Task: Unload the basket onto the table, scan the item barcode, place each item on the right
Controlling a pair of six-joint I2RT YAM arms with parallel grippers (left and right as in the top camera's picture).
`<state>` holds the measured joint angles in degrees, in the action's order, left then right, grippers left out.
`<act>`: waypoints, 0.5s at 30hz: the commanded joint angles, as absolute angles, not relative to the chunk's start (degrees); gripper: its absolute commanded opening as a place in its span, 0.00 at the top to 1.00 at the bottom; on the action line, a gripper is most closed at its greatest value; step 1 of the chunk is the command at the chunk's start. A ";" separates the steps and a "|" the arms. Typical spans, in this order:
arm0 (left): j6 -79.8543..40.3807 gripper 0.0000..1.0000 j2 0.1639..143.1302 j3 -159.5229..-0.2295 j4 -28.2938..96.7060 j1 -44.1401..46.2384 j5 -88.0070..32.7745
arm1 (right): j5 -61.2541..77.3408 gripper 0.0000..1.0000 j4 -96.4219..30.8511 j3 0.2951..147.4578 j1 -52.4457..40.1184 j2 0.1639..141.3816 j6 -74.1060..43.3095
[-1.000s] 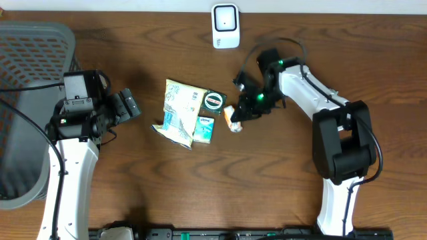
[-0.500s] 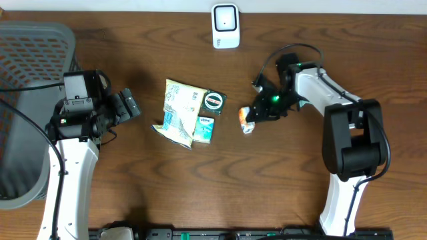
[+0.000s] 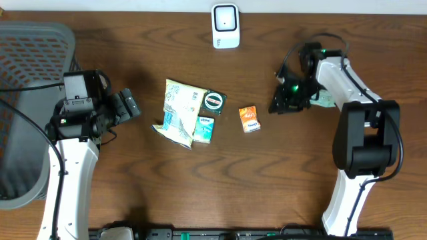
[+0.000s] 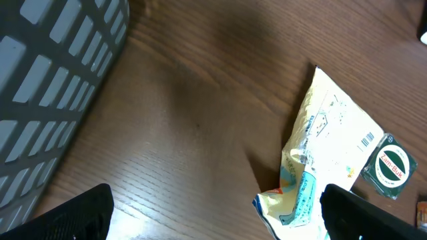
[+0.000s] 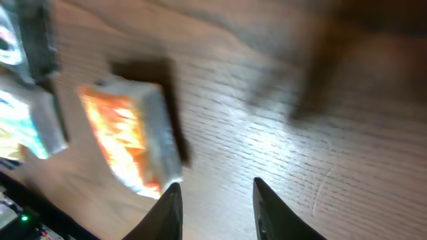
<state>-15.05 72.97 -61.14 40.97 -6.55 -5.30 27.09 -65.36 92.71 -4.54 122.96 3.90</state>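
A small orange box (image 3: 249, 119) lies flat on the wooden table, right of a pile of items. The white barcode scanner (image 3: 225, 25) stands at the back edge. My right gripper (image 3: 283, 105) hovers just right of the orange box, open and holding nothing. In the right wrist view the orange box (image 5: 127, 137) is blurred, up and left of the right gripper (image 5: 217, 203), with bare wood between the fingertips (image 5: 171, 207). My left gripper (image 3: 131, 105) is wide open, left of the pile. In the left wrist view the left gripper (image 4: 220, 220) frames bare table beside the yellow bag (image 4: 327, 133).
The pile holds a yellow bag (image 3: 179, 107), a square green box (image 3: 214, 101) and a teal packet (image 3: 205, 127). A grey mesh basket (image 3: 27, 100) fills the far left. The green box (image 4: 390, 165) and the basket wall (image 4: 47, 80) show in the left wrist view.
My right gripper carried the orange box to the right, set it on the table, opened and drew away to the right. The left arm has not moved.
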 commanded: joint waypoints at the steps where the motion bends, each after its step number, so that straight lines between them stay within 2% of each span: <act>1: -15.14 0.02 73.10 -61.19 41.10 -6.74 -5.39 | 29.21 0.68 -66.52 94.41 -6.35 123.24 3.68; 4: -15.14 0.03 73.10 -61.19 41.10 -6.74 -5.39 | 29.30 0.55 -67.07 94.02 -8.08 123.24 3.68; 7: -15.14 0.02 73.10 -61.19 41.10 -6.74 -5.39 | 29.28 0.48 -66.87 93.60 -9.89 123.26 3.25; 11: -15.14 0.02 73.10 -61.19 41.10 -6.74 -5.39 | 28.32 0.46 -65.98 92.82 -11.81 123.31 3.25; 15: -15.14 0.02 73.10 -61.19 41.10 -6.74 -5.39 | 25.23 0.50 -64.93 92.01 -12.88 123.39 1.67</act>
<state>-15.05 72.97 -61.14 40.97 -6.55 -5.30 27.51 -65.36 93.06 -12.32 122.96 3.16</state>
